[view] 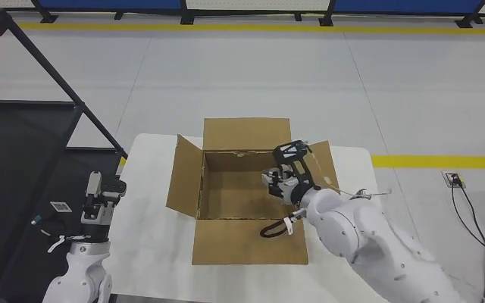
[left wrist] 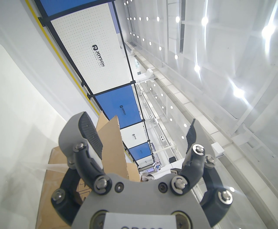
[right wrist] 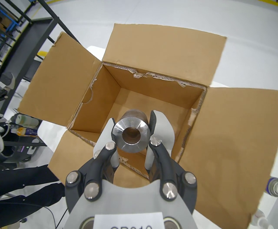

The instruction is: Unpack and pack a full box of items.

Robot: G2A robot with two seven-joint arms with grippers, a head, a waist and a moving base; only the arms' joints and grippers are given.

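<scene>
The right gripper (right wrist: pixel 132 121) is seen pinching a hollow metal cylinder (right wrist: pixel 131 134) between its fingers, the bored end turned toward the wrist camera. A white label carrying print is fixed on the wrist plate below it, the print cut off by the picture's edge. The cylinder is held over the opening of the cardboard box (right wrist: pixel 156 89), toward the box's right wall as given by the top view. Whether it lies below the rim cannot be told. All four flaps are folded outward, and the box's brown floor and torn tape along its rim are shown in the right wrist view. Just past the right flap a can (right wrist: pixel 274 187) stands on the white table (view: pixel 151 250).

The left gripper (left wrist: pixel 141 125) is placed just left of the table's edge, well apart from the box, its fingers spread wide and pointed upward. Behind one finger, a flap and a printed side of the box are caught in the left wrist view, the print too hidden to be read. A black rack (view: pixel 45 151) stands left of the table, with bottles (right wrist: pixel 23 119) on a cart near it. Farther off, a yellow line (view: pixel 424 160) is marked on the floor. Blue and white panels (left wrist: pixel 86 54) bearing a logo are seen with ceiling lamps (left wrist: pixel 204 20) beyond.
</scene>
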